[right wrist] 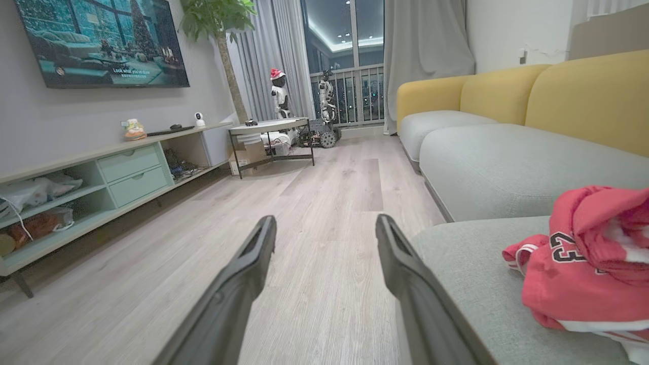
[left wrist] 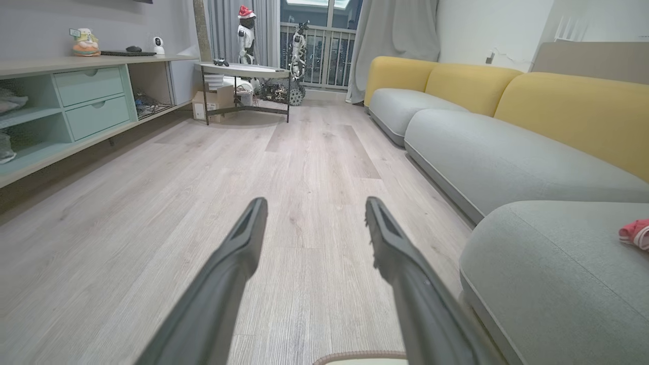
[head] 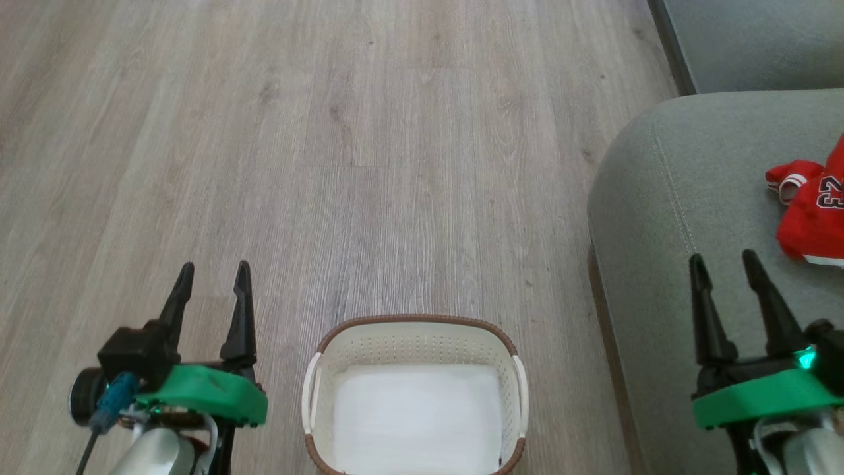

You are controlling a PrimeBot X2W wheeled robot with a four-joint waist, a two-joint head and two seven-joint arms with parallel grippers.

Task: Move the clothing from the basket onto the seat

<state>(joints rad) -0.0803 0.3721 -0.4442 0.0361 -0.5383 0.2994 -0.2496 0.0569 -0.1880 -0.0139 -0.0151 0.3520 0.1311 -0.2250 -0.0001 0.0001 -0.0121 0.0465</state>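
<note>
Two claws spread, gripping nothing. My left gripper [head: 215,265] at 8 o'clock; oval cream perforated plastic basket [head: 415,320], brown rim, at 6; my right gripper [head: 722,256] at 4 over grey-green fabric seat [head: 659,198]; crumpled red basketball clothing [head: 811,221] on it at 3.

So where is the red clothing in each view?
Head view: red clothing at the right edge, on the seat.
Left wrist view: red clothing, a sliver at the right edge, mid-height.
Right wrist view: red clothing lower right, 23 showing.
Shared landmark: the seat's rounded corner.
</note>
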